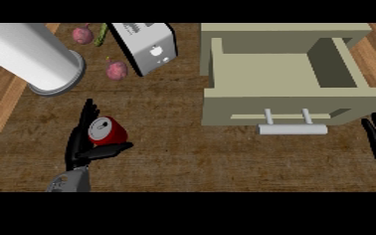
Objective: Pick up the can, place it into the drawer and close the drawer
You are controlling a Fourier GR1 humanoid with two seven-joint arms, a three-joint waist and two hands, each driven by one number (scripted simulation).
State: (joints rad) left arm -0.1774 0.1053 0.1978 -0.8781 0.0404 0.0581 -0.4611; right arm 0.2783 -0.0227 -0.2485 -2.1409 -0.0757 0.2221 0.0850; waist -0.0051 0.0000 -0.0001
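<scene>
Left hand [82,144] sat at lower left of the frame, forearm entering from the bottom edge. Fingers extended upward along the left side of the can [107,131]; thumb curled under and round its lower right side. Hand was open around the can, flanking it from the left and below. Can was red with a pale top, tilted so the top faced up and left. Whether it was resting on the counter [191,154] or lifted could not be told.

Right hand [369,135] showed only as a dark sliver at the right edge, just right of the drawer front; its fingers could not be judged.

Drawer [286,69] stood open at upper right, well apart from the can. Its inside showed pale and bare; handle [292,128] was a light bar on two posts on the front panel.

Upper left: a large white cylinder [40,57] lying at an angle. Toaster [147,45] stood at upper centre. Two reddish-purple vegetables [116,70] lay between cylinder and toaster, a thin green one [100,35] beside the upper of them.
</scene>
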